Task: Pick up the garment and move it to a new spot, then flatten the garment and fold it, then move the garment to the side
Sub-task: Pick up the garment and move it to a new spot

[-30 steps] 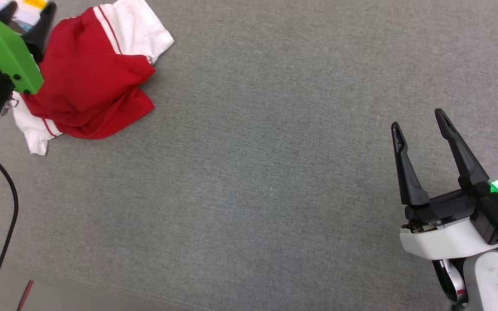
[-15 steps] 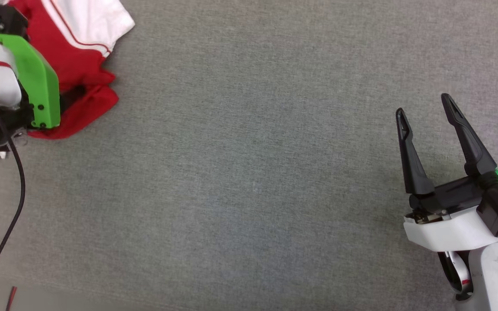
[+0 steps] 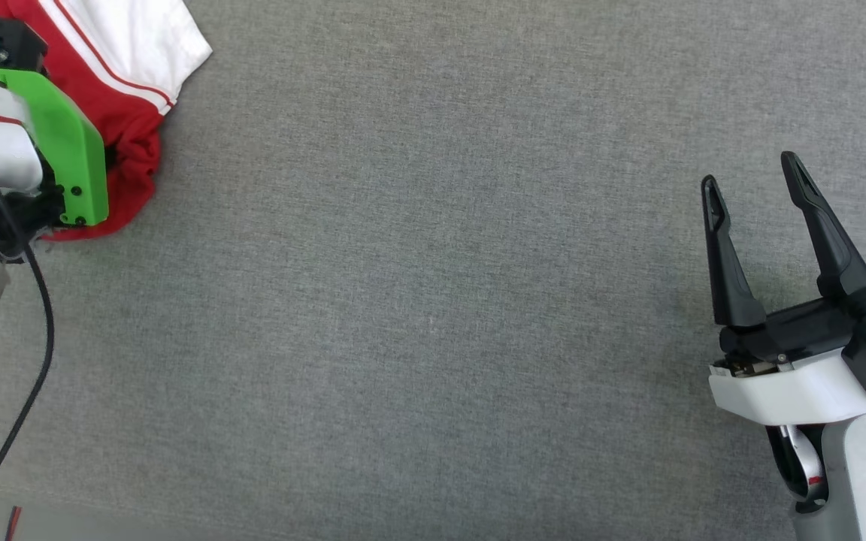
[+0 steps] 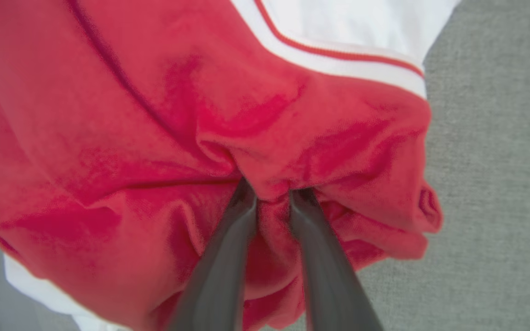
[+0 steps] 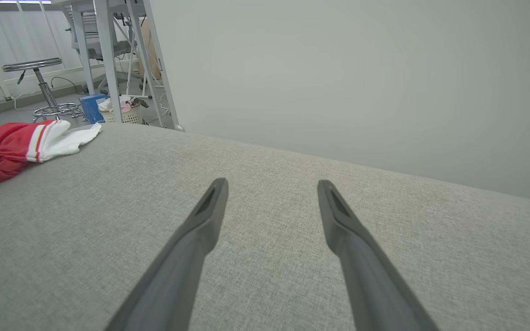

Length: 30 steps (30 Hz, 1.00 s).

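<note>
Lying bunched in the upper left corner of the head view, the garment [image 3: 128,128] rests on a wide grey fabric surface [image 3: 433,300]. The left arm's green bracket [image 3: 65,143] and wrist cover part of it, and a black cable [image 3: 31,300] trails down the left edge. In the left wrist view the left gripper [image 4: 272,193] has its two fingers drawn close, pinching a fold of red cloth between them. The right gripper [image 3: 749,168] hangs at the lower right of the head view, well apart from the garment, fingers spread around nothing. At the upper left of the right wrist view, past the surface's far edge, stand a stool [image 5: 39,69], white table legs [image 5: 108,55], a blue box [image 5: 91,108] and a pale basket [image 5: 129,115], beside a plain wall [image 5: 338,69]. The garment's white sleeve points toward the top right of the head view, and the red body runs down the left edge from it. Crumpled and cut off by the frame, its long axis cannot be told.
</note>
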Motion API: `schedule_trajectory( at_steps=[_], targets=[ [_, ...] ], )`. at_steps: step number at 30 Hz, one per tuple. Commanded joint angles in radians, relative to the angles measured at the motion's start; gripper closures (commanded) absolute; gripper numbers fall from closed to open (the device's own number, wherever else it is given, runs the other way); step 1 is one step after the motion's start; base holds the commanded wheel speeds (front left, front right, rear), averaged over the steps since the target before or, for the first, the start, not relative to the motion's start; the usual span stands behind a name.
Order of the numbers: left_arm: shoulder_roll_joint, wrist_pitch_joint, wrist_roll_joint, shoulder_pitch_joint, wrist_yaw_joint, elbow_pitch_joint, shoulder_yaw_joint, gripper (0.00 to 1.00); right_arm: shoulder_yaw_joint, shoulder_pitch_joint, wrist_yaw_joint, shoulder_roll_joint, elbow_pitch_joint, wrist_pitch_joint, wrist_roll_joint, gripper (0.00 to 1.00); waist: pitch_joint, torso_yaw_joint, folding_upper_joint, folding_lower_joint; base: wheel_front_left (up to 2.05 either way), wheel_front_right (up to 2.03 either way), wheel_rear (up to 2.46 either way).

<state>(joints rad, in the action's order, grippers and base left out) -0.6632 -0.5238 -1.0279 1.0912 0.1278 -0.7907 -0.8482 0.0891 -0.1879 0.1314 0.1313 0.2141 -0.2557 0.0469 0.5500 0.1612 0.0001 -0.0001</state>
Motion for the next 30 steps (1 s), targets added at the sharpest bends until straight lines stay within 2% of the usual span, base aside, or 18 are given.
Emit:
schedule_trajectory(
  at_steps=[1, 10, 17, 23, 30],
  targets=[
    [0.027, 0.024, 0.012, -0.003, 0.003, 0.005, -0.031, 1.0, -0.004, -0.003, -0.001, -0.004, -0.006, -0.006, 0.011, 0.0, -0.029, 0.014, -0.0001, 0.0001, 0.0, 0.0, 0.0],
    [-0.014, 0.208, 0.084, 0.095, 0.003, 0.119, -0.151, 1.0, -0.001, 0.025, -0.001, -0.034, -0.033, -0.006, 0.036, 0.0, -0.153, 0.031, -0.0001, 0.0001, 0.0, 0.0, 0.0],
    [0.016, 0.287, 0.131, 0.134, 0.003, 0.22, -0.271, 1.0, -0.022, 0.059, -0.001, -0.057, -0.044, -0.006, 0.049, 0.0, -0.243, 0.005, -0.0001, 0.0001, 0.0, 0.0, 0.0],
    [0.09, 0.344, 0.166, 0.146, 0.003, 0.304, -0.355, 1.0, -0.054, 0.085, -0.001, -0.071, -0.044, -0.006, 0.054, 0.0, -0.291, -0.057, -0.0001, 0.0001, 0.0, 0.0, 0.0],
    [0.234, 0.38, 0.2, 0.112, 0.003, 0.359, -0.411, 1.0, -0.089, 0.1, -0.001, -0.079, -0.037, -0.006, 0.055, 0.0, -0.309, -0.141, -0.0001, 0.0001, 0.0, 0.0, 0.0]
  ],
)
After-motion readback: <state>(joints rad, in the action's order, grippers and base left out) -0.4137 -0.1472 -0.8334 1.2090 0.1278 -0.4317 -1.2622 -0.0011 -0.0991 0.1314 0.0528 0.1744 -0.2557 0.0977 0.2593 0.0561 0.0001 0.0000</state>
